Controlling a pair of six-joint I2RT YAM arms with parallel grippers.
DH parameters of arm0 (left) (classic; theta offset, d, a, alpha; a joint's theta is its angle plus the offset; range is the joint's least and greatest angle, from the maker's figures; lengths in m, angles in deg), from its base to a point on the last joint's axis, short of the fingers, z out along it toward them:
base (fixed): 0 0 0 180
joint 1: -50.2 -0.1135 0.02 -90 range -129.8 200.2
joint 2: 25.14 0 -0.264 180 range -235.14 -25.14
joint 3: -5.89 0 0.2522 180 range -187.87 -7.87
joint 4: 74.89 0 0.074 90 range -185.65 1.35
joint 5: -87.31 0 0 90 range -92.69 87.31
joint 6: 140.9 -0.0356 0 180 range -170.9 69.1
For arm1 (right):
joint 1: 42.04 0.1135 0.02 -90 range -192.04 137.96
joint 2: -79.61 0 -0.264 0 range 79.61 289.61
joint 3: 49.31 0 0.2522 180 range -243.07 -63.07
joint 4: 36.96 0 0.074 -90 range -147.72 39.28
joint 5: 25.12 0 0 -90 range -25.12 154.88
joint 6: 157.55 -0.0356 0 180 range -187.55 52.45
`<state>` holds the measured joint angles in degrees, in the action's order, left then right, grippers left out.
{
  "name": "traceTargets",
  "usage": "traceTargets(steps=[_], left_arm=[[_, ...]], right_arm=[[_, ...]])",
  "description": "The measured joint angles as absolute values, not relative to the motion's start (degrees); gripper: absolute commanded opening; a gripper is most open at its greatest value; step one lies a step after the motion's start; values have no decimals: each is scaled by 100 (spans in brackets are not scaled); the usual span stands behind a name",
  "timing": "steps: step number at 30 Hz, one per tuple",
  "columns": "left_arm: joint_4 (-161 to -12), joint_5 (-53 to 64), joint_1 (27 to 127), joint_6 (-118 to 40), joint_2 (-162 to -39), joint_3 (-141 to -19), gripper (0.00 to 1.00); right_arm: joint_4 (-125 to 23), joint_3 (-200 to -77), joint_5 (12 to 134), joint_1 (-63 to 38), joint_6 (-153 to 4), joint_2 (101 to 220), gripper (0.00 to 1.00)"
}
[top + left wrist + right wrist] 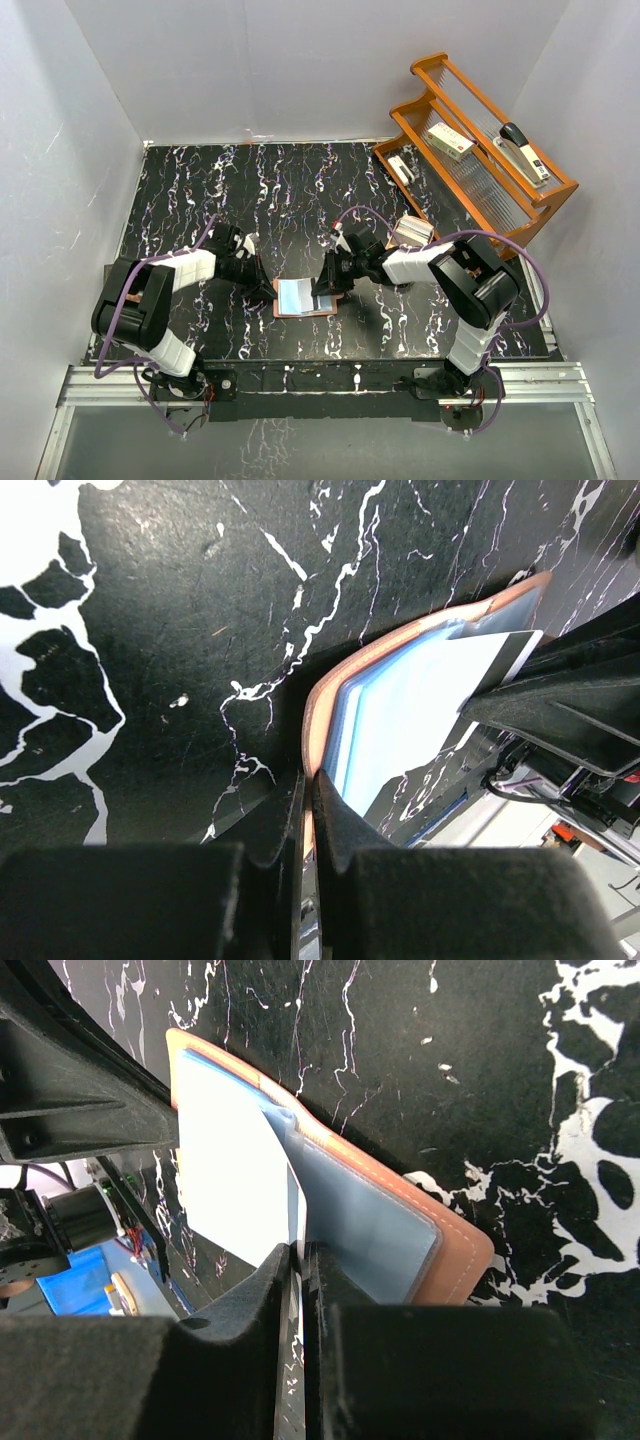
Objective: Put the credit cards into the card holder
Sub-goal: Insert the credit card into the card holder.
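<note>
Right wrist view: right jaws grip the light card [230, 1170] at the pocket mouth of the card holder [455, 1250], open on the desk [400, 1040], its edge pinched by the left jaws; skewed entry may jam the card.

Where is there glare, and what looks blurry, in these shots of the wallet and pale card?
Right wrist view: the credit card is blown out near white; the right gripper is a dark close-up blur. Left wrist view: the same card glares, the left gripper is out of focus, the card holder rim is sharp. Top view: even, soft light.
</note>
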<state>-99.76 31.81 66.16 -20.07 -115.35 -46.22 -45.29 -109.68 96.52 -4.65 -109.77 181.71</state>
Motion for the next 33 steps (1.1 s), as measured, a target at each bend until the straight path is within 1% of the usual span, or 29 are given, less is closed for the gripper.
traceTargets(steps=[7,27,29,33], left_arm=[[-9843,3174,6614,-1821,-11472,-4525,0],[-9423,3244,6616,-1472,-11378,-4274,0],[-9402,3246,6616,-1448,-11378,-4265,0],[-9369,3246,6618,-1421,-11360,-4241,0]], right_arm=[[-4278,-10828,9678,-472,-11150,18171,7],[-4422,-10929,9569,-360,-11270,18182,11],[-4466,-10975,9543,-323,-11270,18213,15],[-4638,-11110,9486,-264,-11248,18241,27]])
